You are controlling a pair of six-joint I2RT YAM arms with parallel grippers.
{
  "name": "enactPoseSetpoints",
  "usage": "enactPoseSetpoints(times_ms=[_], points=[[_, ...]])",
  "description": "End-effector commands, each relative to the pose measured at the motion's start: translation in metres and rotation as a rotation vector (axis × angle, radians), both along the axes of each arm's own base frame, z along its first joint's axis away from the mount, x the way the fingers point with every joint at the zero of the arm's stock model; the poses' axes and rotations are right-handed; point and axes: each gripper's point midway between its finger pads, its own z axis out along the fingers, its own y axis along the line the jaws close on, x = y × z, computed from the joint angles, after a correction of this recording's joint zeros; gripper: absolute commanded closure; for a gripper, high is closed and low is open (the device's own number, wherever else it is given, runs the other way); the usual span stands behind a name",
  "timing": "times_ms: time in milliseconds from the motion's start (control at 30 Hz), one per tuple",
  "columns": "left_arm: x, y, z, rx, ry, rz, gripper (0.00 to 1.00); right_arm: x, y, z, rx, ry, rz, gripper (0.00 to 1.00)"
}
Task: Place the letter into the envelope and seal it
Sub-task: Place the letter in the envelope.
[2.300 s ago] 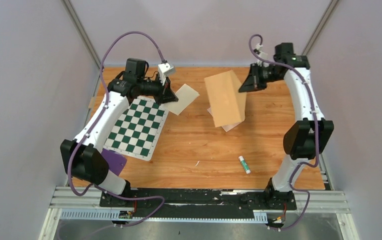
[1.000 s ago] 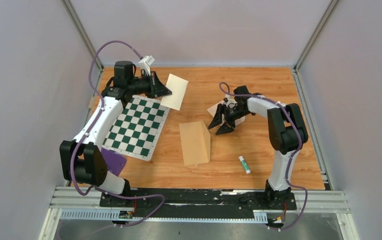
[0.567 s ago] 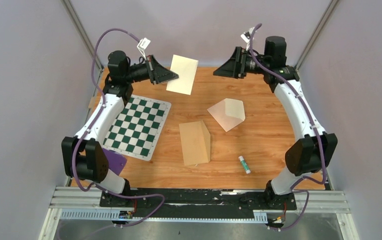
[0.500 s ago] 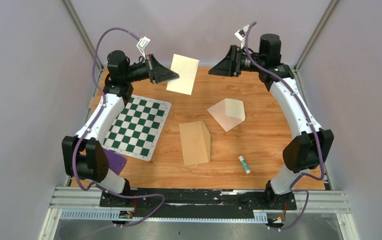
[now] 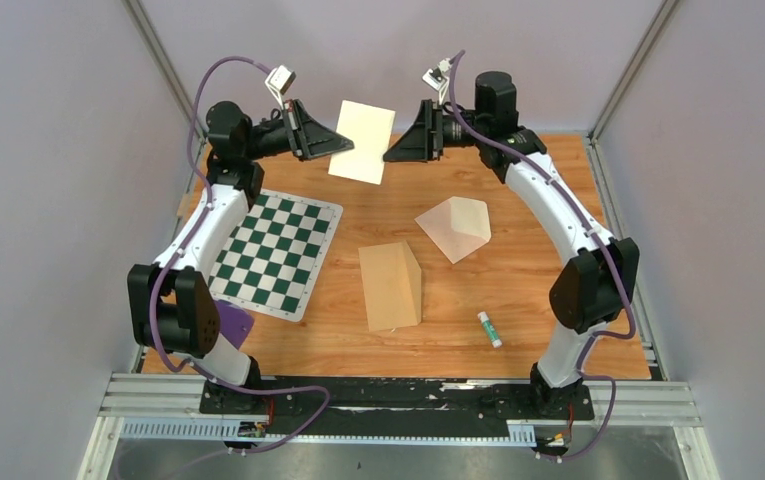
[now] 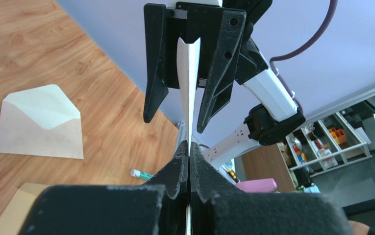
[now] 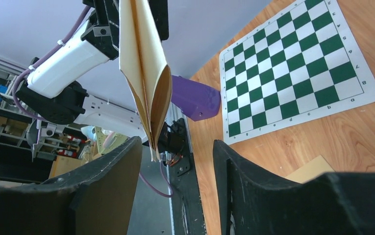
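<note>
The letter, a folded cream sheet, hangs in the air over the table's back edge. My left gripper is shut on its left edge. In the left wrist view the letter runs edge-on out of the pinched fingers. My right gripper faces it from the right, open. In the right wrist view the letter's bowed folds dip just inside the gap, close to one fingertip. The envelope lies on the table with its flap open.
A plain tan rectangle lies in front of the envelope. A glue stick lies near the right arm's base. A green and white chequered mat covers the left side, with a purple object by its near corner.
My right arm rose from the envelope on the table and swung left up to the letter's free edge. My left gripper lifted the letter higher and further back.
</note>
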Motion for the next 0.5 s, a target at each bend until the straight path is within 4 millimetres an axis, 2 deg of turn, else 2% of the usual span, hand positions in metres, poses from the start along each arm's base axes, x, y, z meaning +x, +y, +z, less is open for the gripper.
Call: enactPoseSetpoints(times_ms=[0,200,333,467], points=[[0.002,0.003,0.008,-0.03,0.013,0.015,1.0,-0.006,0.01,0.037,0.064,-0.116,0.044,0.44],[0.001,0.003,0.005,-0.03,0.022,0.02,1.0,-0.002,0.026,0.047,0.079,-0.128,0.045,0.48],[0.0,0.003,0.003,-0.029,0.026,0.026,1.0,-0.003,0.027,0.047,0.08,-0.126,0.046,0.63],[0.001,0.004,0.0,-0.028,0.031,0.04,0.99,-0.004,0.026,0.047,0.078,-0.125,0.041,0.87]])
